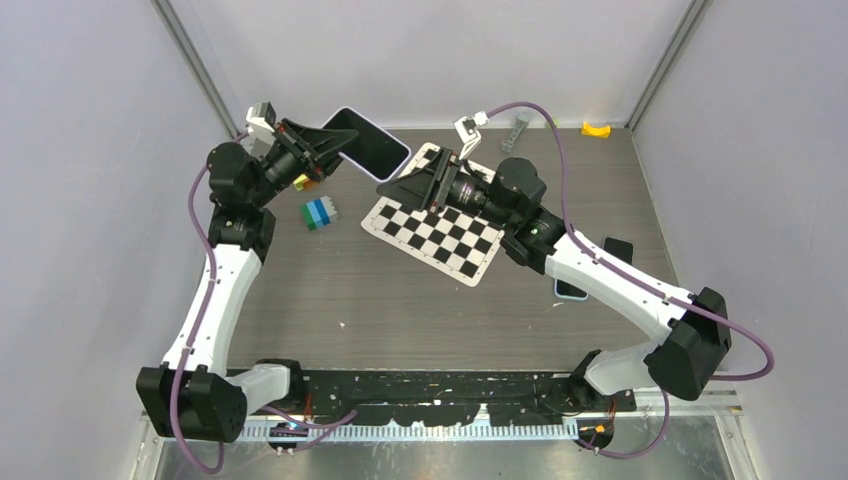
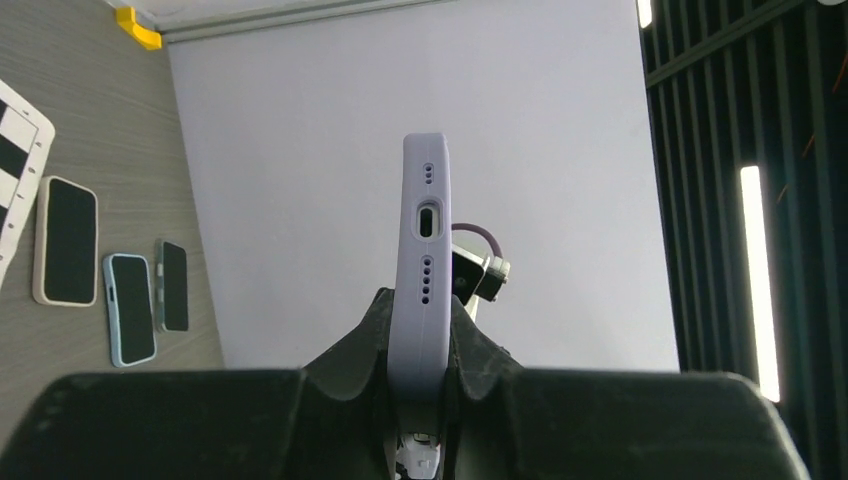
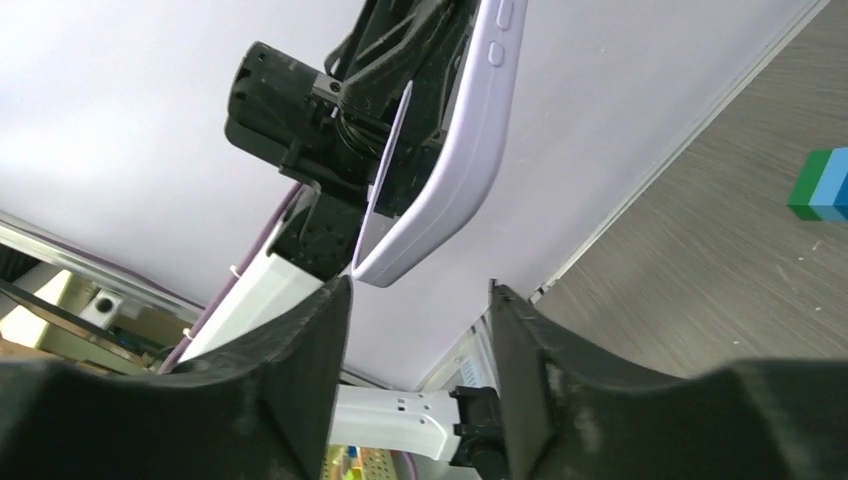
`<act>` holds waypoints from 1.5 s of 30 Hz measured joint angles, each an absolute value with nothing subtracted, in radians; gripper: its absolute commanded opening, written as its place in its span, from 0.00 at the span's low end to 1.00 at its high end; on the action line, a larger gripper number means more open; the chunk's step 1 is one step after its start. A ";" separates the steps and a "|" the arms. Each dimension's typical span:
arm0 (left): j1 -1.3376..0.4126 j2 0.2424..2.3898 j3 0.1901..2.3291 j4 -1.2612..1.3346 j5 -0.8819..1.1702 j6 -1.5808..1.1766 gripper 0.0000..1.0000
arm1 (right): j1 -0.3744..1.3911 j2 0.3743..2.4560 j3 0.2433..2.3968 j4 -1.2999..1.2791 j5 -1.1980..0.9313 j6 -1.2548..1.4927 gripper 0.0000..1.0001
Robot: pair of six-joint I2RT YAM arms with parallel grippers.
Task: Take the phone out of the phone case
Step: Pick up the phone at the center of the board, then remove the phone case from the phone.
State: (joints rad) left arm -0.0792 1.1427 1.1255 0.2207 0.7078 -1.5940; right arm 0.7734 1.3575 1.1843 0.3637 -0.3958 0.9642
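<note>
Nearest to the arm bases the grey wood-grain tabletop (image 1: pixel 400 310) is bare. A little farther, a phone in a light blue case (image 1: pixel 570 289) lies partly under the right arm, with a small black phone (image 1: pixel 619 246) near it. Beyond them lies a flat black-and-white checkerboard mat (image 1: pixel 432 236), and to its left stands a small block of green and blue layers (image 1: pixel 320 213). Above the far edge of the mat the right end effector (image 3: pixel 420 300) hangs in the air with its two dark fingers apart. The lower corner of the lilac smooth phone case (image 3: pixel 470 150) is just above the gap between them, close to one fingertip; I cannot tell if it touches. The case is lifted well above the tabletop at the far left, and the phone (image 1: pixel 365 140) with its black screen sits inside it. The left end effector (image 2: pixel 425 335) is clamped on this case from both flat sides, so that the bottom edge with the charging port faces its wrist camera. At the far right corner, against the wall, lies a small yellow curved piece (image 1: pixel 596 128).
</note>
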 measured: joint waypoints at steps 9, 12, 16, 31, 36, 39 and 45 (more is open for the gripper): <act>-0.079 1.143 1.094 0.286 0.696 -1.708 0.00 | 0.773 1.364 1.186 0.389 -0.382 0.969 0.66; -0.079 1.143 1.092 0.308 0.696 -1.729 0.00 | 0.773 1.364 1.186 0.392 -0.381 0.957 0.76; -0.079 1.143 1.081 0.324 0.696 -1.746 0.00 | 0.773 1.364 1.186 0.414 -0.384 0.944 0.78; -0.081 1.142 1.060 0.318 0.694 -1.765 0.00 | 0.772 1.376 1.257 0.373 -0.342 0.975 0.21; -0.090 1.143 1.031 0.330 0.682 -1.837 0.00 | 0.770 1.383 1.274 0.345 -0.349 0.947 0.18; -0.104 1.151 1.007 0.340 0.674 -1.905 0.00 | 0.767 1.383 1.293 0.303 -0.365 0.876 0.18; -0.136 1.168 0.977 0.364 0.670 -1.993 0.00 | 0.754 1.383 1.378 0.134 -0.435 0.682 0.24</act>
